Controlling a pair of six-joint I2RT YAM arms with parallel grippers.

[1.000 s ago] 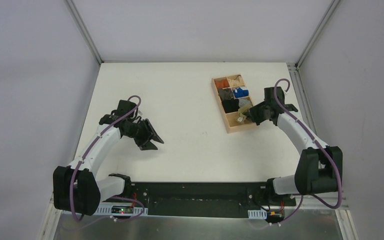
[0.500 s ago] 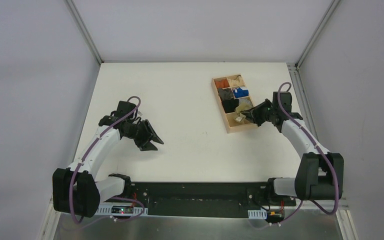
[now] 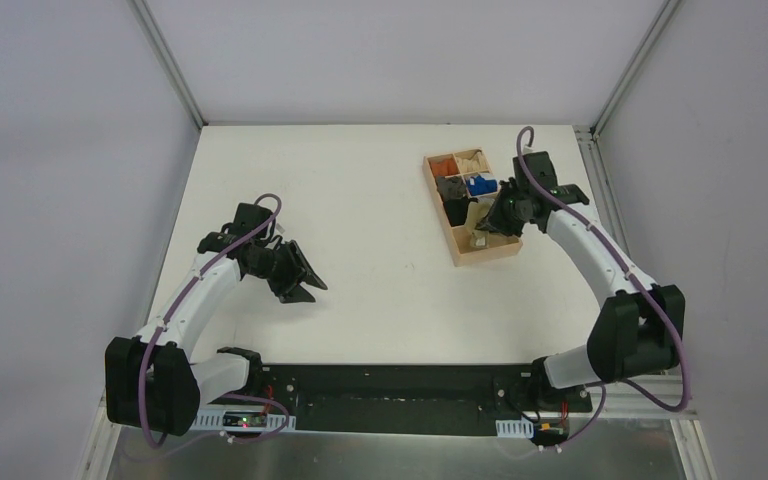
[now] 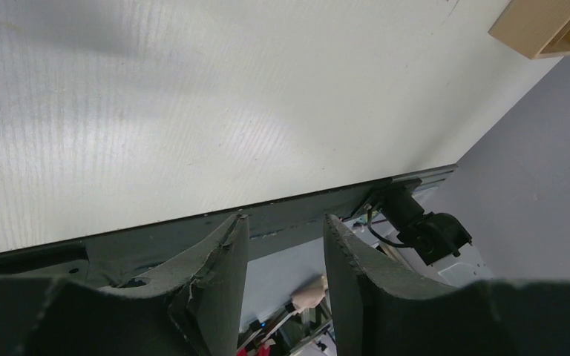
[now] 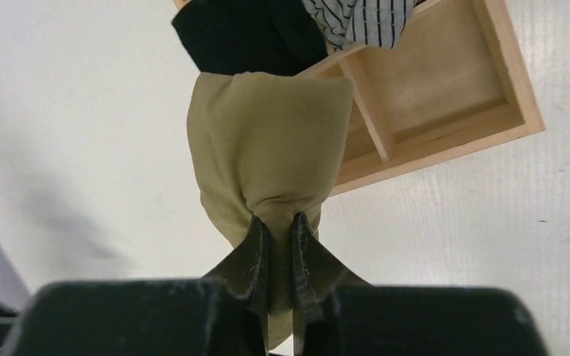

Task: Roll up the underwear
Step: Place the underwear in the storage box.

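The underwear point(image 5: 267, 148) is a bunch of olive-khaki fabric hanging from my right gripper point(image 5: 276, 219), which is shut on a pinch of it. Its far end still reaches the wooden box point(image 5: 445, 133), next to a black bundle point(image 5: 252, 30). In the top view the right gripper point(image 3: 490, 222) is over the box's near half, with the underwear point(image 3: 479, 212) just under it. My left gripper point(image 3: 305, 285) stands open over bare table on the left, and the left wrist view shows nothing between its fingers point(image 4: 286, 219).
The wooden box point(image 3: 482, 251) at the back right has several compartments holding small orange point(image 3: 443, 163), blue point(image 3: 480, 184) and black point(image 3: 457, 190) bundles. A striped bundle point(image 5: 360, 18) lies beside the black one. The box's corner point(image 4: 542, 30) shows far off in the left wrist view.
The right gripper has turned and risen a little over the box, still shut on the underwear. The left arm has not moved.
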